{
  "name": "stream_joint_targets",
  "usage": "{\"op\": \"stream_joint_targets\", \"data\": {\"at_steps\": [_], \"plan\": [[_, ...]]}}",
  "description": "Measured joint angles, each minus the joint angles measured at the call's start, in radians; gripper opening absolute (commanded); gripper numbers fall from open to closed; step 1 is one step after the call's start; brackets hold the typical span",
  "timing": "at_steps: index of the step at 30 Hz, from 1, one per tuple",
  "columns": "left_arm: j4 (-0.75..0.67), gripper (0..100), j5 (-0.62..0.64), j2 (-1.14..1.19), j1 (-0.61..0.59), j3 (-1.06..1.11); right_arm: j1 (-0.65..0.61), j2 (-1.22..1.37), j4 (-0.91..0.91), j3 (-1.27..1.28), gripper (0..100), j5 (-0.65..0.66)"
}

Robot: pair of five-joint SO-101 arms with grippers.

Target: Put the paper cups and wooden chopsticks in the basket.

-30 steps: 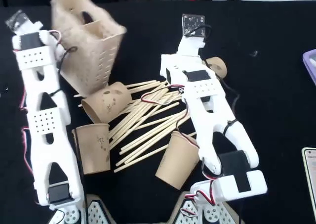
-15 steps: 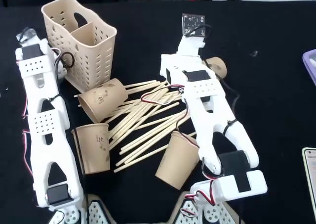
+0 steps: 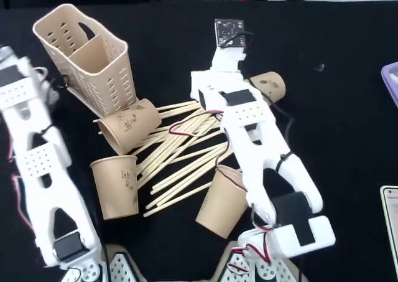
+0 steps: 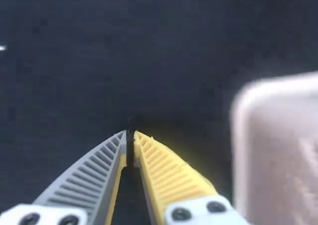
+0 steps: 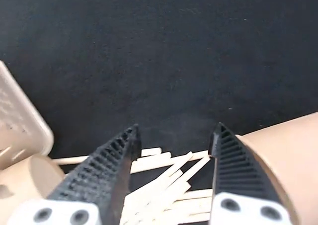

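Observation:
The beige perforated basket [image 3: 81, 51] stands at the back left, leaning a little. A heap of wooden chopsticks [image 3: 180, 148] lies mid-table. Paper cups lie around it: one [image 3: 127, 125] by the basket's foot, one [image 3: 115, 185] front left, one [image 3: 222, 201] front centre, and a small one [image 3: 268, 84] beside my right arm [image 3: 249, 117]. My right gripper [image 5: 176, 130] is open and empty above the chopsticks [image 5: 164, 180], with a cup [image 5: 278, 150] beside one finger. My left gripper [image 4: 130, 135] is shut on nothing over the black cloth, the basket [image 4: 278, 145] next to it.
My left arm [image 3: 31, 164] runs along the table's left edge. A purple object [image 3: 392, 79] and a card [image 3: 390, 213] sit at the right edge. Bare black cloth lies right of the right arm.
The basket has gone from tipped and blurred to standing, and has shifted left. My left arm has swung left with it. The right arm has shifted slightly to the left.

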Motion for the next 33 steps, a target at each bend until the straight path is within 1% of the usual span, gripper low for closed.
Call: {"op": "stream_joint_targets", "data": {"at_steps": [5,9,11,12,17,19,22,24,26,29,33], "plan": [[0.000,5,0.000,-0.046,-0.091,0.029,0.000,-0.069,0.040,0.003,22.9,0.000],[0.006,16,-0.002,-0.140,-0.172,0.032,0.000,-0.084,0.040,0.034,22.9,0.000],[0.003,20,-0.002,-0.245,-0.178,0.032,0.000,-0.084,0.040,0.034,22.9,0.000],[-0.009,20,-0.002,-0.308,-0.178,0.032,0.000,-0.084,0.040,0.034,22.9,0.000],[-0.127,20,-0.014,-0.586,-0.104,0.031,0.000,-0.084,0.040,0.034,22.9,0.000],[-0.169,20,-0.061,-0.661,-0.046,0.031,0.000,-0.086,0.040,0.044,22.9,0.000],[-0.204,20,-0.178,-0.721,0.069,0.046,0.000,-0.086,0.040,0.066,22.9,0.000],[-0.236,20,-0.242,-0.741,0.141,0.106,0.000,-0.086,0.040,0.068,22.9,0.000],[-0.261,20,-0.267,-0.756,0.187,0.201,0.000,-0.086,0.040,0.068,22.9,0.000],[-0.261,20,-0.276,-0.789,0.206,0.345,0.000,-0.086,0.040,0.068,22.8,0.000],[-0.226,20,-0.278,-0.868,0.206,0.431,0.000,-0.086,0.040,0.068,22.7,0.040]]}}
